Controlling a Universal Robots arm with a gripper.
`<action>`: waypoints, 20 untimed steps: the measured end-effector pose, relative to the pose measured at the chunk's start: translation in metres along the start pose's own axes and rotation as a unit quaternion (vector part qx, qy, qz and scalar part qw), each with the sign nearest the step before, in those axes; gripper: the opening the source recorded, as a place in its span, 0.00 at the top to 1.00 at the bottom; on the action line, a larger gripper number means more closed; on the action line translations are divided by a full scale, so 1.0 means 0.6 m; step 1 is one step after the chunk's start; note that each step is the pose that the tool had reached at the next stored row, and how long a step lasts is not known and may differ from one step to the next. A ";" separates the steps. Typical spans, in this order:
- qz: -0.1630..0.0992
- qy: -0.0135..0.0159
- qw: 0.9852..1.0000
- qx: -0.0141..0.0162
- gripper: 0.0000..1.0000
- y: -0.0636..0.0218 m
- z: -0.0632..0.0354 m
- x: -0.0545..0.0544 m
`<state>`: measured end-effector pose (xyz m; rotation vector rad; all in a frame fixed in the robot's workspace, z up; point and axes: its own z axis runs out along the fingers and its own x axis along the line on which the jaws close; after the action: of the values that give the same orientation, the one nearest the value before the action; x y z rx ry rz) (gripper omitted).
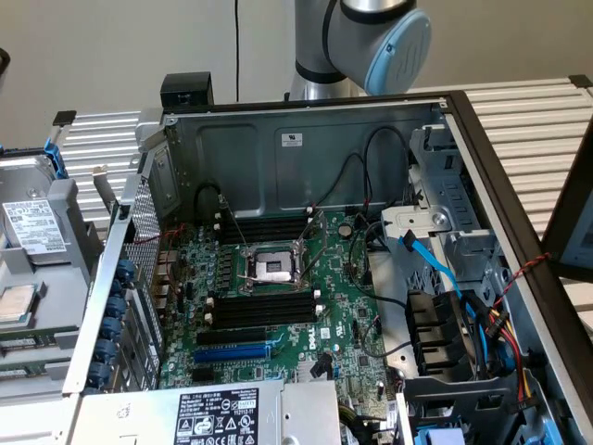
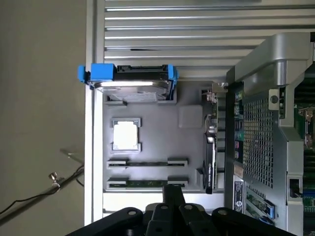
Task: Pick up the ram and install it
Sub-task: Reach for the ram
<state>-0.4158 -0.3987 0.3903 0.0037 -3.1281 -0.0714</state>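
The jaws of the robot arm [image 1: 371, 37], shut tight with nothing between them, hang over a grey tray [image 2: 162, 132] on the tabletop [image 2: 197, 29] beside the open computer case [image 2: 261, 123]; the green ram [image 2: 142, 183] sits on edge in a tray holder just under the jaws, near a blue-bracketed hard drive [image 2: 130, 86]
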 end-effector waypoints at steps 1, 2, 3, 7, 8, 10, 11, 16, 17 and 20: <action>-0.008 0.000 1.000 0.000 0.89 0.000 0.000 0.000; -0.018 0.001 1.000 0.001 0.89 0.000 0.000 0.000; -0.027 0.002 1.000 0.001 0.89 0.000 0.000 0.000; -0.059 0.004 0.998 0.006 0.89 0.000 0.000 0.000; -0.063 0.005 0.998 0.008 0.89 0.000 0.000 0.000; -0.065 0.005 0.998 0.008 0.89 0.000 0.000 0.000; -0.071 0.006 0.997 0.008 0.89 0.000 0.000 0.000; -0.117 0.007 0.993 0.009 0.89 0.000 0.001 0.000; -0.126 0.008 0.992 0.009 0.89 0.000 0.001 0.000; -0.153 0.009 0.988 0.009 0.89 0.000 0.001 0.000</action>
<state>-0.4161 -0.3987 0.3895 0.4827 -3.0807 -0.0439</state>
